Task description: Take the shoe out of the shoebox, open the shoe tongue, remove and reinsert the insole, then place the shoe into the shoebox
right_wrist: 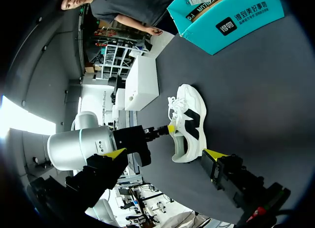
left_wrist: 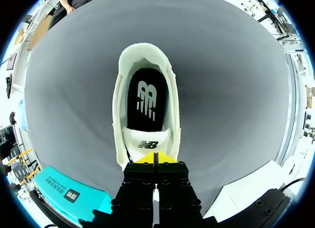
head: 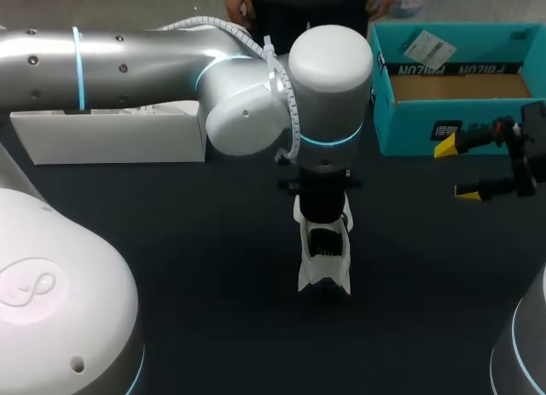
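Observation:
A white shoe [head: 327, 271] with black side marks [right_wrist: 189, 119] stands upright on the dark table, mid-table. In the left wrist view its black insole [left_wrist: 146, 102] lies inside, and the tongue [left_wrist: 147, 142] is pulled forward towards the toe. My left gripper [left_wrist: 155, 159] is shut on the tongue's end, yellow tips pressed together; it also shows in the right wrist view [right_wrist: 170, 129]. My right gripper [head: 465, 169] hangs open to the right of the shoe, empty; seen from its own wrist, my right gripper [right_wrist: 165, 154] has the shoe ahead of its spread fingers. The teal shoebox [head: 409, 126] stands open at the back right.
A white box lid [head: 111, 139] lies at the back left, behind my left arm. The shoebox [right_wrist: 231, 21] holds a paper tag [head: 429, 47]. Bare dark table surrounds the shoe in front and on both sides.

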You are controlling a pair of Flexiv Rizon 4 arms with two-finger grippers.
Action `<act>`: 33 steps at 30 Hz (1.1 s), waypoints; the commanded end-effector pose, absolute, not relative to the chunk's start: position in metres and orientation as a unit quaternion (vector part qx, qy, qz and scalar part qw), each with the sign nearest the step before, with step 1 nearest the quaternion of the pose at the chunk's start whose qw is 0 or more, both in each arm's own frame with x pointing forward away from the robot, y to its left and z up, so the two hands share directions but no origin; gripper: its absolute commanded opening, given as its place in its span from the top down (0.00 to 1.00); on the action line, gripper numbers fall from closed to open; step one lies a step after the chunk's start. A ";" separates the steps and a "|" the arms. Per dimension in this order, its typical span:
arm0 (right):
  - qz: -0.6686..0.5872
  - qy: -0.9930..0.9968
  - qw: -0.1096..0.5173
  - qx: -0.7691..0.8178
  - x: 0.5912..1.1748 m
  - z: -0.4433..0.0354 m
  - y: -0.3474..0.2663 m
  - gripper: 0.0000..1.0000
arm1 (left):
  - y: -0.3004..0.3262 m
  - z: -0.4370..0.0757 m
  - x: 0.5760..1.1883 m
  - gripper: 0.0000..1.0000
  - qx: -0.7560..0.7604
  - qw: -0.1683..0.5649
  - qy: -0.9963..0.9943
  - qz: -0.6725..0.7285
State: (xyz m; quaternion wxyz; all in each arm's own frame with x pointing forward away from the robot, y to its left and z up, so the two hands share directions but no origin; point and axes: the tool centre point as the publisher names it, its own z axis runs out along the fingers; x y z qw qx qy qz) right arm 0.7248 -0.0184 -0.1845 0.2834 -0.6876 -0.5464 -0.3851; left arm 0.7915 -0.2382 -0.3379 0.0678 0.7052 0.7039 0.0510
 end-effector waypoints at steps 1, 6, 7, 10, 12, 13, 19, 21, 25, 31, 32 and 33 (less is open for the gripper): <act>-0.385 -0.546 0.282 -0.689 0.724 -0.185 -0.018 0.00 | -0.237 -0.338 0.793 1.00 0.705 0.071 0.704 0.057; -0.385 -0.546 0.282 -0.689 0.724 -0.185 -0.018 0.00 | -0.235 -0.314 0.802 1.00 0.697 0.095 0.708 0.053; -0.385 -0.546 0.282 -0.689 0.724 -0.185 -0.018 0.00 | -0.235 -0.310 0.803 1.00 0.697 0.099 0.708 0.055; -0.385 -0.546 0.282 -0.689 0.724 -0.185 -0.018 0.00 | -0.236 -0.308 0.804 1.00 0.698 0.103 0.707 0.055; -0.385 -0.546 0.282 -0.689 0.724 -0.185 -0.018 0.00 | -0.240 -0.314 0.803 1.00 0.702 0.101 0.703 0.053; -0.385 -0.546 0.282 -0.689 0.724 -0.185 -0.018 0.00 | -0.243 -0.318 0.802 1.00 0.703 0.095 0.704 0.047; -0.385 -0.546 0.282 -0.689 0.724 -0.185 -0.018 0.00 | -0.253 -0.341 0.790 1.00 0.711 0.080 0.697 0.044; -0.385 -0.546 0.282 -0.689 0.724 -0.185 -0.018 0.00 | -0.255 -0.342 0.788 1.00 0.711 0.087 0.697 0.041; -0.385 -0.546 0.282 -0.689 0.724 -0.185 -0.018 0.00 | -0.254 -0.326 0.790 1.00 0.710 0.100 0.695 0.049; -0.385 -0.546 0.282 -0.689 0.724 -0.185 -0.018 0.00 | -0.257 -0.307 0.796 1.00 0.703 0.131 0.697 0.062; -0.385 -0.546 0.282 -0.689 0.724 -0.185 -0.018 0.00 | -0.258 -0.310 0.795 1.00 0.702 0.131 0.697 0.061; -0.385 -0.546 0.282 -0.689 0.724 -0.185 -0.018 0.00 | -0.259 -0.314 0.793 1.00 0.703 0.126 0.697 0.061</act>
